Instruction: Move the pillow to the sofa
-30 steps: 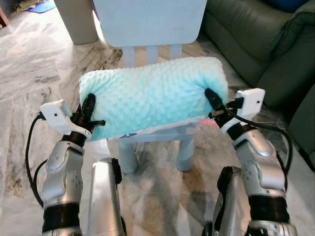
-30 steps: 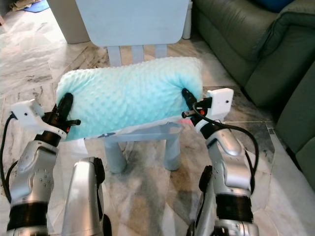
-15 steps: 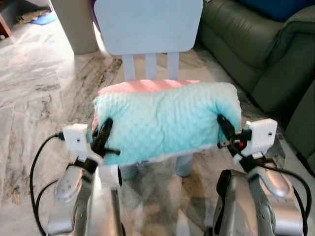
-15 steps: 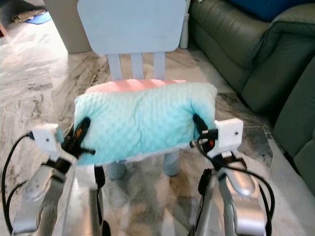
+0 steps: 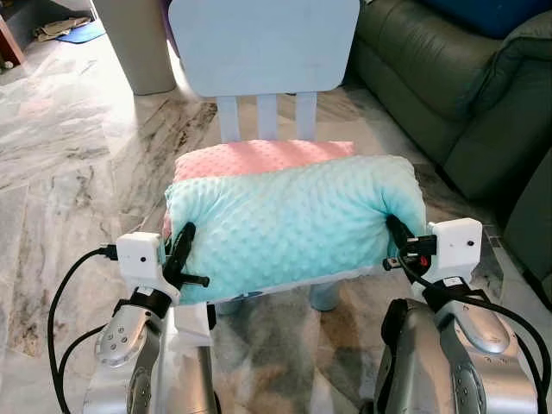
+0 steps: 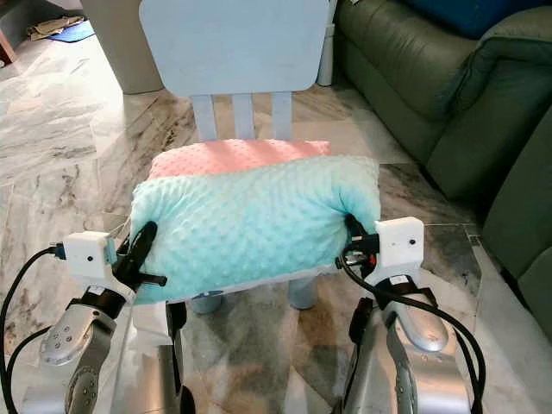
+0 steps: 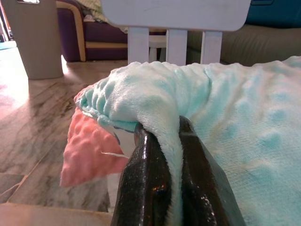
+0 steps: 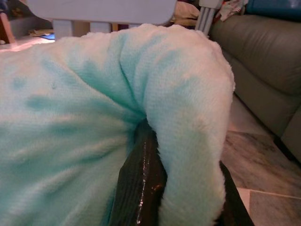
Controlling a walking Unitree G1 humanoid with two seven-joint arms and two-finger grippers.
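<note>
Firmly, the left gripper (image 5: 183, 255) pinches the mint pillow (image 5: 293, 226) at one end, a fold of fabric squeezed between its black fingers (image 7: 150, 188). The right gripper (image 5: 398, 241) clamps the opposite end likewise. Between them the pillow hangs just above a pink cushion (image 5: 259, 158) on the pale blue chair (image 5: 263, 43); a green sofa (image 5: 431, 78) stands to the right.

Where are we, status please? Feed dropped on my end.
Left gripper and right gripper shut on the mint pillow. Pillow above pink pillow on chair. Sofa front-right.
</note>
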